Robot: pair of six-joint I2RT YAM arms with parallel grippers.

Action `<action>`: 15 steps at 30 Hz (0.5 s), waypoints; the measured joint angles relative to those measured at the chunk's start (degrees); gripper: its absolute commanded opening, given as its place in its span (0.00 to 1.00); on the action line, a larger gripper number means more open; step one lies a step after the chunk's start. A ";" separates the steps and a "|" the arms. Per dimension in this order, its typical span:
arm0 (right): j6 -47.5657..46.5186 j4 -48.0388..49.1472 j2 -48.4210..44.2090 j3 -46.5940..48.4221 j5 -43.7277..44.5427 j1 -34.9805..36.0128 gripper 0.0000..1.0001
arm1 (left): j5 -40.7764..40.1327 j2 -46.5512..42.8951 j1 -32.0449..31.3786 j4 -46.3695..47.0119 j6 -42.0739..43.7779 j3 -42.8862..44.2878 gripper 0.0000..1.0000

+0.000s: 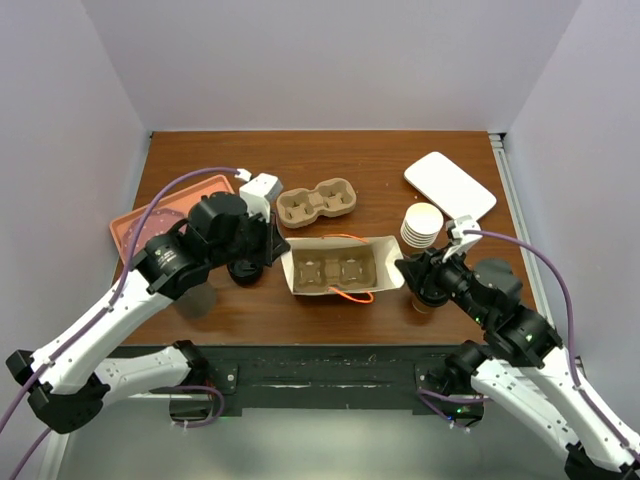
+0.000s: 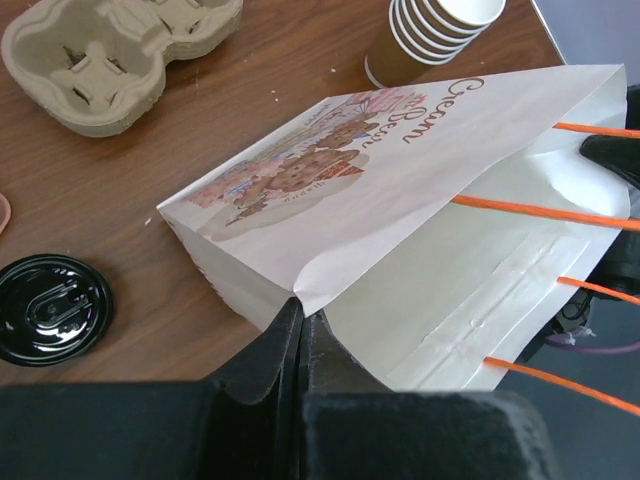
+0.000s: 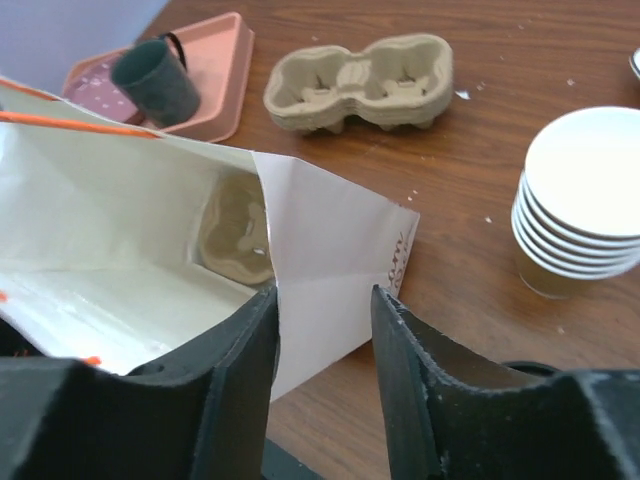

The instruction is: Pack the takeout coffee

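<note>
Clearly, the left claw point(image 2: 302, 308) is pressed together, pinching a fold of the paper bag point(image 2: 400, 190). The right claw point(image 3: 325, 300) is spread, with the bag's opposite edge between its fingers. The takeout coffee point(image 1: 430, 302) stands just right of the bag, mostly hidden under the right arm. Pale walls enclose the brown tabletop point(image 1: 380, 160) on three sides, and bare wood runs along the back.

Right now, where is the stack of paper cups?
Top view: the cup stack stands on the right side, between the paper bag and the white tray.
</note>
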 measured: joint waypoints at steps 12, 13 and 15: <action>3.50 -5.55 6.73 11.10 -4.92 0.00 0.68 | 2.67 -3.61 -0.04 3.23 4.39 -4.35 0.00; 3.80 -5.55 6.93 12.15 -5.31 0.00 0.68 | 2.64 -3.89 -0.04 3.37 4.81 -4.39 0.00; 4.66 -5.38 7.17 13.92 -5.49 0.00 0.68 | 2.67 -4.81 -0.04 3.98 5.73 -4.66 0.00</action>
